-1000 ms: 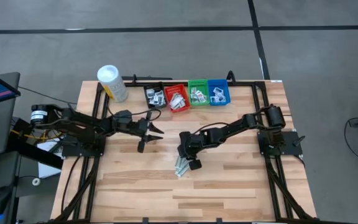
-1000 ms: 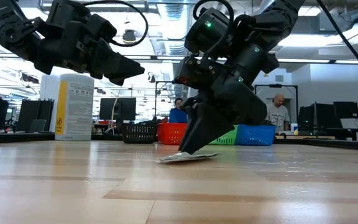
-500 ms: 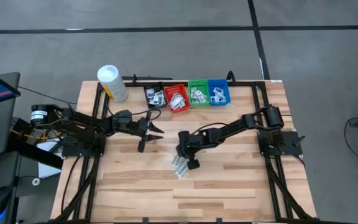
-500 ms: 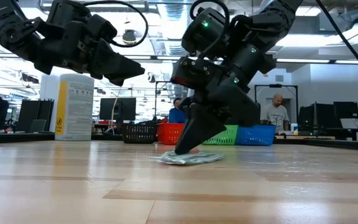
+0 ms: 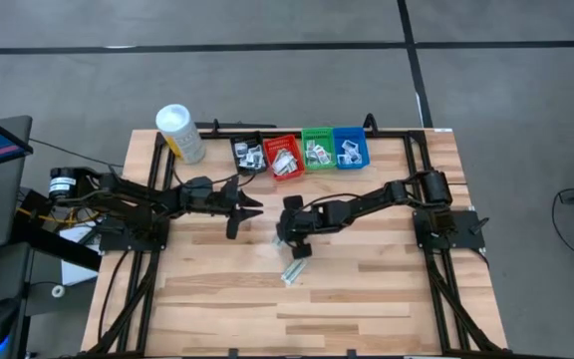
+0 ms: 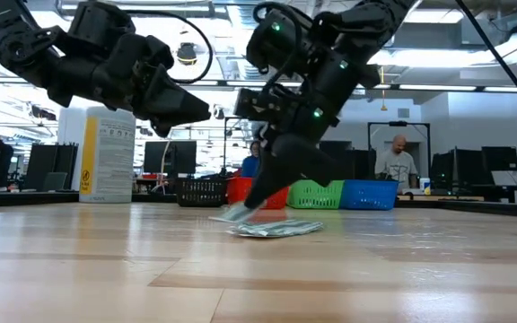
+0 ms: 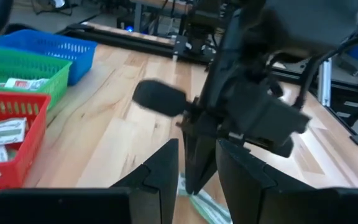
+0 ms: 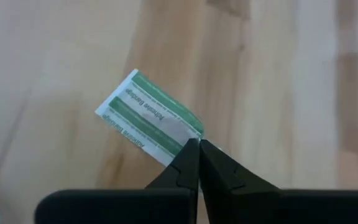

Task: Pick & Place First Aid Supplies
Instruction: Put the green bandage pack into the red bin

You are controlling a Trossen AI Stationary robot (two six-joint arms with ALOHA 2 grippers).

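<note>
Wooden bench [image 5: 367,289] with black frame rails. Left arm reaches in from the left side; left gripper [image 5: 245,206] hangs above the bench near the middle, fingers [image 7: 160,171] parted with a gap between them, nothing held. Right arm stretches from the right side toward centre; right gripper [image 8: 197,149] is low over the bench, fingers pinched together on one edge of a green-striped white bandage strip [image 8: 149,118], which hangs just off the wood in the low view. White canister [image 5: 179,132] with yellow label stands at the far left corner. Row of four small bins along the far edge: black bin [image 5: 248,153], red bin [image 5: 284,156], green bin [image 5: 317,149], blue bin [image 5: 350,147], each with packets inside. Small heap of pale-green wrapped strips [image 6: 276,229] lies flat on the bench just beside the right gripper.
</note>
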